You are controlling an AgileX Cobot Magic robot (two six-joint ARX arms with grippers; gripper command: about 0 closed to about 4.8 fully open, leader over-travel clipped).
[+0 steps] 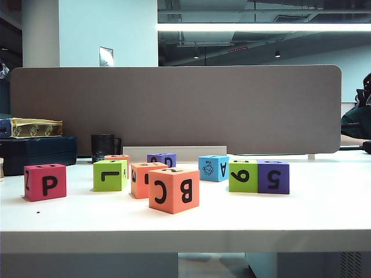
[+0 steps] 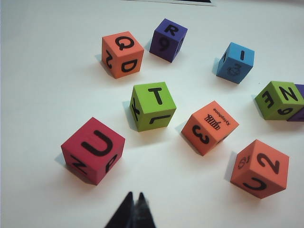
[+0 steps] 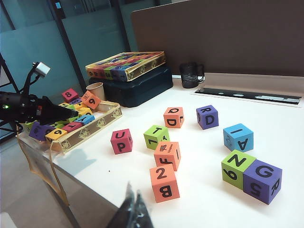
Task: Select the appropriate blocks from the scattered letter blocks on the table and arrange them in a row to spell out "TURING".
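Table: the white table (image 1: 324,214) runs wide, its thick front edge facing the exterior camera; a broad bare strip lies between that edge and the blocks.
Back edge: a grey divider panel (image 1: 174,107) stands along the far side, with a black mug (image 1: 103,146) before it.
Left side: a dark case (image 3: 137,85) bearing a flat patterned box (image 3: 127,64) sits by the table's end; on that end a tray of spare blocks (image 3: 78,124) shows in the right wrist view.
Left gripper: the left gripper (image 2: 134,213) hangs above the table, fingers pressed together, holding nothing; it is not seen in the exterior view.
Nearest to it: the magenta U block (image 2: 93,149) lies just ahead and a little aside, apart from the tips, with bare table between.
Further on: the green T block (image 2: 152,105) sits beyond the U block, near the table's middle.
Others: the purple R block (image 2: 168,40) and blue I block (image 2: 235,62) lie well away toward the panel.
Pair: the green N block (image 3: 237,166) touches the purple G block (image 3: 262,181), side by side at the right.
Orange blocks: three orange cubes (image 2: 210,127) lie among them, one large (image 1: 174,189) and nearest the front edge.
Right gripper: the right gripper (image 3: 134,211) hovers above the front edge, fingers together and empty, well apart from every block.
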